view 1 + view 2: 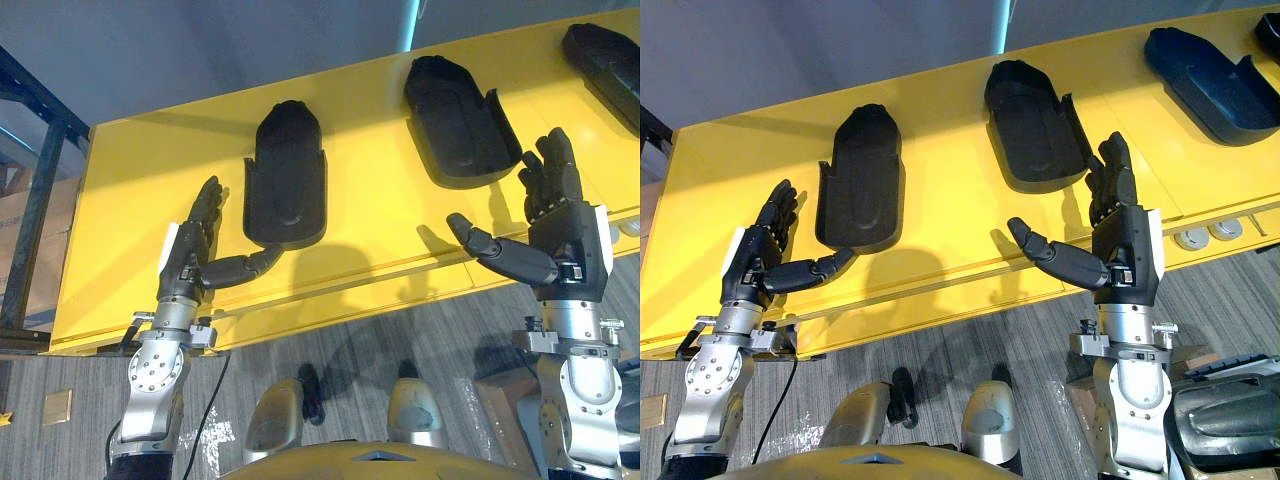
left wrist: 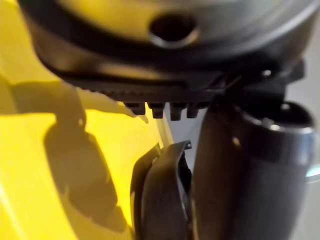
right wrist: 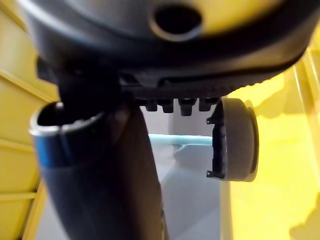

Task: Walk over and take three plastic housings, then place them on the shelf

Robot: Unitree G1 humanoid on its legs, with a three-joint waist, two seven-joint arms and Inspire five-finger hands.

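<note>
The far-right housing (image 1: 606, 52) is running off the edge of the left eye view; the right eye view is showing more of it, a long, bluish-dark tray lying on the yellow table (image 1: 120, 220). In that view's top corner a further dark shape is being cut off, too little of it showing to name. The wrist views are giving little: in the left one a curved black shell edge is showing just past the thumb.

The left housing (image 1: 285, 178) and the middle housing (image 1: 455, 120) are lying hollow side up, well apart. Each is a matte black plastic shell with a tapered far end, raised walls and a side flap. The table top is looking smooth and glossy, with a seam along its near edge and two round grey fittings (image 1: 1206, 236) set into it.

The left hand (image 1: 188, 252) is hovering beside the left housing, fingers straight and released, its thumb reaching to the shell's near end; whether it is touching cannot be told. The right hand (image 1: 566, 235) is hanging near the middle housing, fingers relaxed, thumb spread, grasping nothing.
</note>
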